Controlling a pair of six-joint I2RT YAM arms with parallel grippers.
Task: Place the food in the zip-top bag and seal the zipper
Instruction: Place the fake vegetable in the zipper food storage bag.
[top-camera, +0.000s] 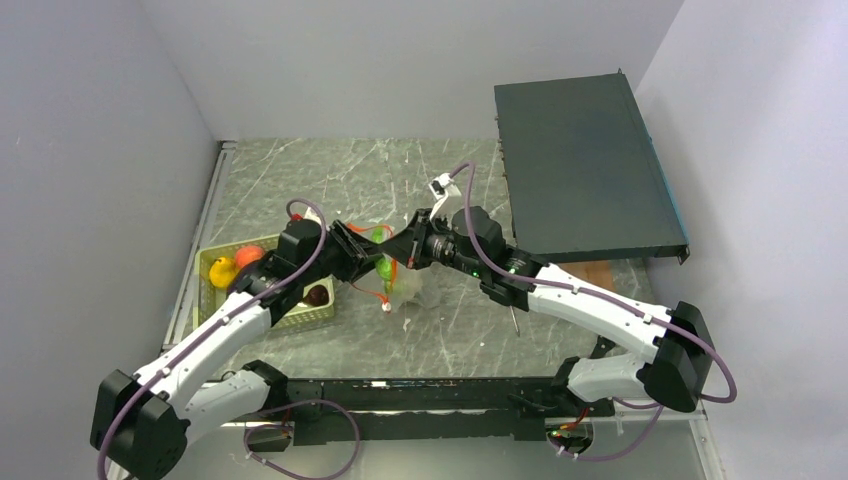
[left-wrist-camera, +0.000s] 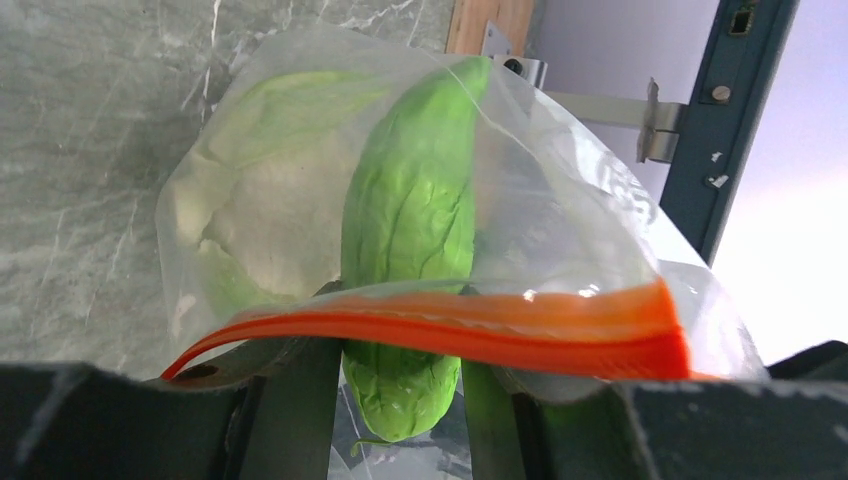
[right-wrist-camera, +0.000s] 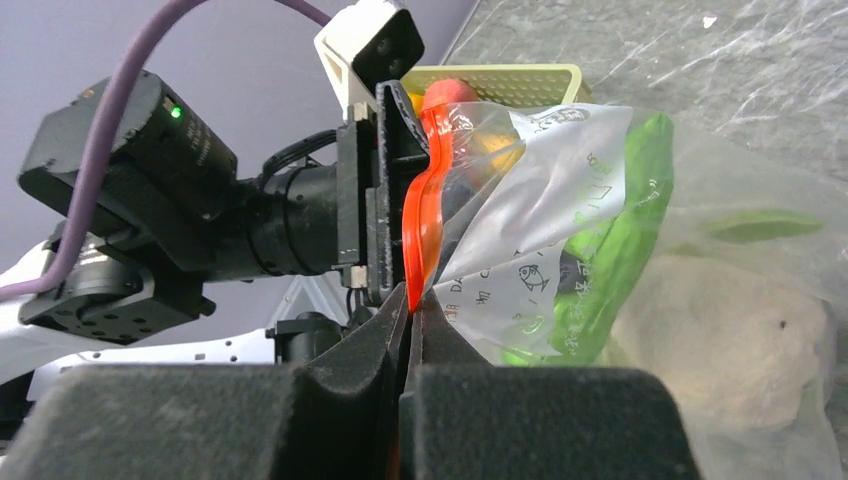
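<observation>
The clear zip-top bag (top-camera: 405, 290) hangs between both grippers above the table. My left gripper (left-wrist-camera: 400, 335) is shut on a long green vegetable (left-wrist-camera: 410, 210) that pokes partway through the bag's mouth. The red-orange zipper (left-wrist-camera: 560, 330) crosses in front of its fingers. A whitish-green food (left-wrist-camera: 250, 230) lies inside the bag (left-wrist-camera: 570, 190). My right gripper (right-wrist-camera: 411, 300) is shut on the zipper strip (right-wrist-camera: 425, 200) at the edge of the mouth. Yellow (top-camera: 220, 270), orange (top-camera: 248, 255) and dark purple (top-camera: 317, 295) foods sit in the basket. I cannot make out the slider tab.
The light green slatted basket (top-camera: 290, 318) stands at the left, under my left arm. A large dark panel (top-camera: 585, 165) lies at the back right. Grey walls close in the table on the left, back and right.
</observation>
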